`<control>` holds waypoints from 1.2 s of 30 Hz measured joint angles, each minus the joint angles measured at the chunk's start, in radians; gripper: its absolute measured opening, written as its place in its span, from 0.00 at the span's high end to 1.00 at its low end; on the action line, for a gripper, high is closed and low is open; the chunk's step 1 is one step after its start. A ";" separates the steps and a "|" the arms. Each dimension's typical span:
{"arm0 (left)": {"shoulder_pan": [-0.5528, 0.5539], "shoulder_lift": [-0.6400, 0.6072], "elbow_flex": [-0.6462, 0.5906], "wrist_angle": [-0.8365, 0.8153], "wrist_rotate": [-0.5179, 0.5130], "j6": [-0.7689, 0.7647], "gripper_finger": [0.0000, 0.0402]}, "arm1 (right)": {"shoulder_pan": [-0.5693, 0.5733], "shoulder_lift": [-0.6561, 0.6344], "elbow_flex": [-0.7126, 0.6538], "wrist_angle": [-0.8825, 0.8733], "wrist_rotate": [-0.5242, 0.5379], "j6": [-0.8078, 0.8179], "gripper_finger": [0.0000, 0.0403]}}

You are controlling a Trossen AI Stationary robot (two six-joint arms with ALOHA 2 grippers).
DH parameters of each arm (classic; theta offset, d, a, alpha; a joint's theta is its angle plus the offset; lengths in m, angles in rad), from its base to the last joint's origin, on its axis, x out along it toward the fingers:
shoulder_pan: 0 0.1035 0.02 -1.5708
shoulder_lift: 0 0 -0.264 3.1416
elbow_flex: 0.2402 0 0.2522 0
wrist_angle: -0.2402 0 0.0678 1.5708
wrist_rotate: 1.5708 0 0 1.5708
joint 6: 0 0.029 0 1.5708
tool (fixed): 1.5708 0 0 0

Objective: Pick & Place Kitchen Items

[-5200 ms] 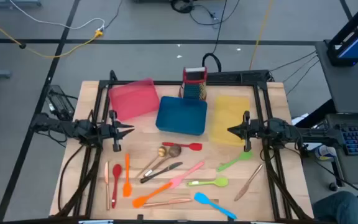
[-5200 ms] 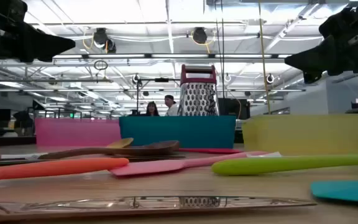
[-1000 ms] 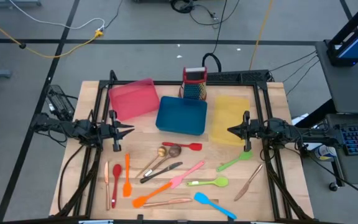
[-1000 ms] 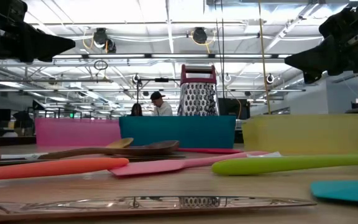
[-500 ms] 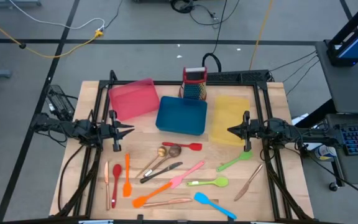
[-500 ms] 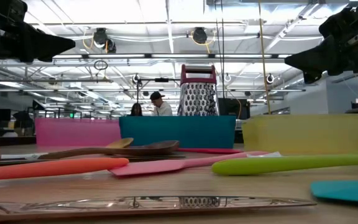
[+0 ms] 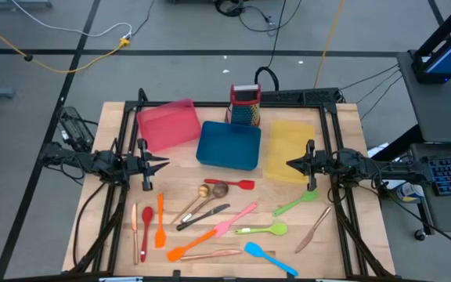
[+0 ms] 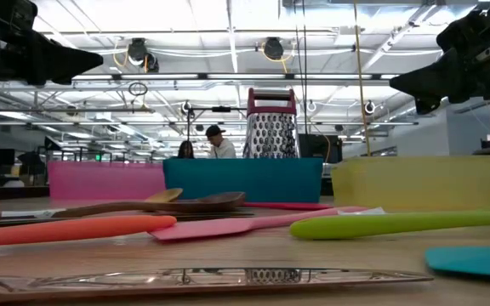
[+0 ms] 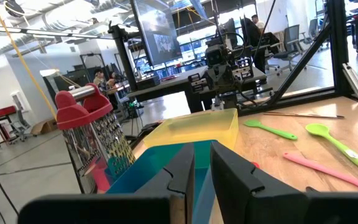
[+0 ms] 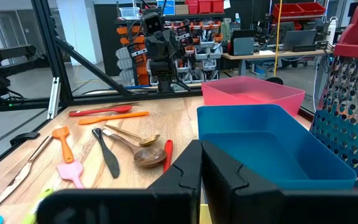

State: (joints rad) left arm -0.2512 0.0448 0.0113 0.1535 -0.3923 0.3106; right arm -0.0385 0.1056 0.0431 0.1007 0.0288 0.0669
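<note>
On the near half of the surface we see the kitchen items scattered loose, none sorted yet. Trays sit empty at the back. Left end effector hovers parked at left edge, slightly parted, empty. Right end effector mirrors it, closed, empty.

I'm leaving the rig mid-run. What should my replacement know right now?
Left gripper: slightly open, empty, parked at the table's left edge.
Right gripper: shut, empty, parked at the right edge.
Utensils: all loose on the near half of the table.
Pink tray, blue tray and yellow tray: empty, at the far side, grater behind.
Done: nothing placed.
Left: every utensil.
</note>
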 joint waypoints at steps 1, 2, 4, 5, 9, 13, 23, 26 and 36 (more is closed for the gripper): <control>0.000 0.000 0.000 0.000 0.000 0.000 0.86 | 0.000 0.000 0.000 0.000 0.000 0.000 0.99; 0.000 0.000 0.000 0.000 0.000 0.000 0.86 | 0.000 0.000 0.000 0.000 0.000 0.000 0.99; 0.000 0.000 0.000 0.000 0.000 0.000 0.86 | 0.000 0.000 0.000 0.000 0.000 0.000 0.99; 0.000 0.000 0.000 0.000 0.000 0.000 0.86 | 0.000 0.000 0.000 0.000 0.000 0.000 0.99; 0.000 0.000 0.000 0.000 0.000 0.000 0.86 | 0.000 0.000 0.000 0.000 0.000 0.000 0.99; 0.000 0.000 0.000 0.000 0.000 0.000 0.86 | 0.000 0.000 0.000 0.000 0.000 0.000 0.99; 0.000 0.000 0.000 0.000 0.000 0.000 0.86 | 0.001 0.000 0.000 0.001 -0.004 0.208 0.99; 0.000 0.000 0.000 0.000 0.000 0.000 0.86 | 0.001 0.000 0.000 0.001 -0.004 0.204 0.99; 0.000 0.000 0.000 0.000 0.000 0.000 0.86 | 0.001 0.000 0.000 0.036 0.019 0.069 0.99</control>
State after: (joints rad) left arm -0.2512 0.0445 0.0113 0.1535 -0.3920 0.3103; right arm -0.0378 0.1059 0.0432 0.1365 0.0477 0.1361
